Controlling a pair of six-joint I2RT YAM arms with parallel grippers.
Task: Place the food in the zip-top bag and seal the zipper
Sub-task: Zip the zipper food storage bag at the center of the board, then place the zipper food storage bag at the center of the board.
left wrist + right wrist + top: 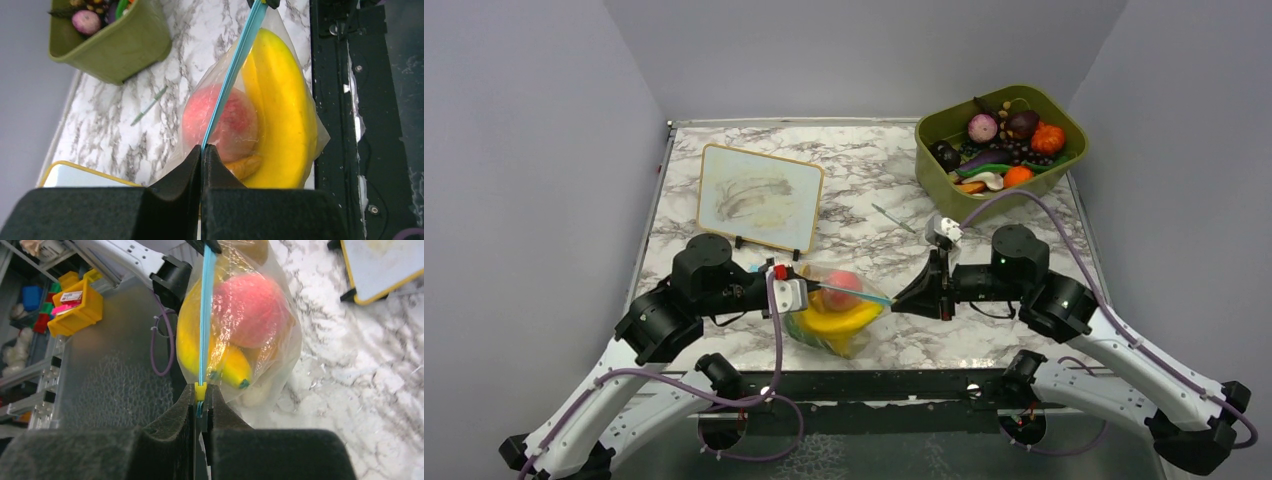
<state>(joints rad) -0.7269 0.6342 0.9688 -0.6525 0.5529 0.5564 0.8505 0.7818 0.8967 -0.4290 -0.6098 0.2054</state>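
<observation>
The clear zip-top bag (pixel 836 318) hangs between my two grippers over the table's near edge. Inside are a yellow banana (pixel 285 105), a pink-red round fruit (pixel 227 122) and an orange piece (pixel 242 167). The teal-blue zipper (pixel 232 70) runs taut along the mouth. My left gripper (pixel 201 148) is shut on the zipper's left end. My right gripper (pixel 200 388) is shut on the zipper's right end, at its small yellow slider (pixel 200 391). In the top view the left gripper (pixel 809 287) and the right gripper (pixel 894 300) face each other.
An olive-green tub (pixel 1001 145) of toy produce stands at the back right. A wood-framed white board (pixel 759 197) stands at the back left. A thin pen-like stick (pixel 892 217) lies on the marble. The black table edge (pixel 874 385) is just below the bag.
</observation>
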